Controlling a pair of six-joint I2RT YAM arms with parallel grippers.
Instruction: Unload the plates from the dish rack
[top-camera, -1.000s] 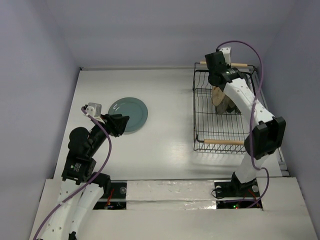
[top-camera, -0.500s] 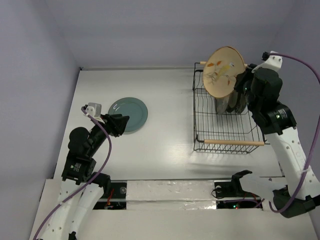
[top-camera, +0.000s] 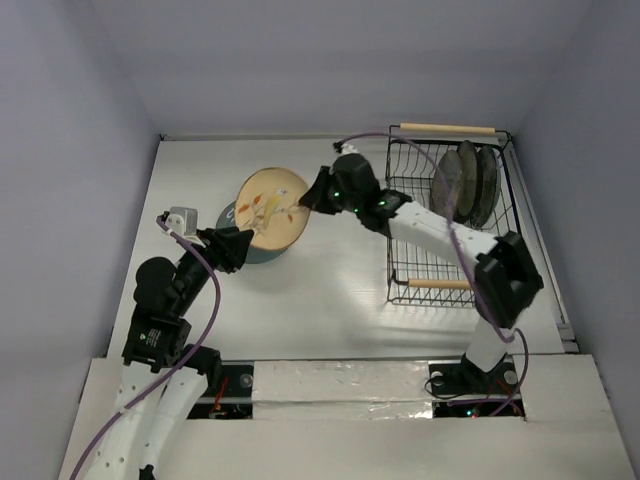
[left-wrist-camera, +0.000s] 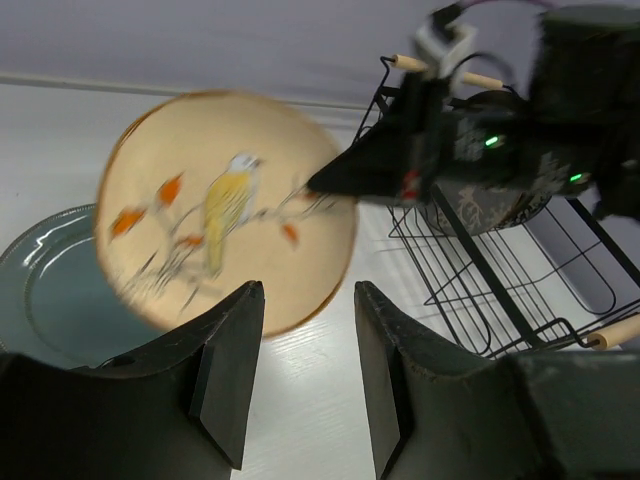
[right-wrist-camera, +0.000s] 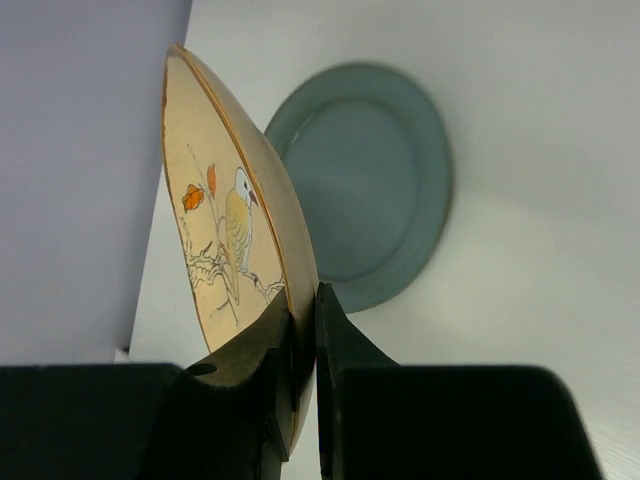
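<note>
The white table (top-camera: 340, 290) fills the top view, its near edge visible between the arms' mounts. On its right side stands the dish rack (top-camera: 415, 265), a black wire basket with a wooden handle at the far end (top-camera: 447, 128) and another at the near end (top-camera: 438, 284). The right arm (top-camera: 440, 232) crosses its left wall and hides part of the wire floor. In the left wrist view the rack is cut off at the right edge and partly covered by that arm.

The right arm stretches left, well outside the rack. The left arm (top-camera: 165, 300) is folded at the table's left side, its lower links cut off by the bottom edge.

The tan plate (top-camera: 268, 208) hangs tilted over the left half of the table. It shows a yellow bird on a branch with orange leaves, blurred in the left wrist view (left-wrist-camera: 225, 210). It covers most of the teal plate (top-camera: 228, 212), which lies flat on the table. Whether the two touch cannot be told.

Three more plates (top-camera: 462, 180) stand on edge, side by side, at the rack's far end. Their patterns are too dark to make out.

The right gripper (top-camera: 312, 198) is clamped on the tan plate's rim, one finger on each face (right-wrist-camera: 303, 300). The left gripper (top-camera: 240, 240) sits just beside the teal plate's near edge, fingers apart with nothing between them (left-wrist-camera: 305, 300).
</note>
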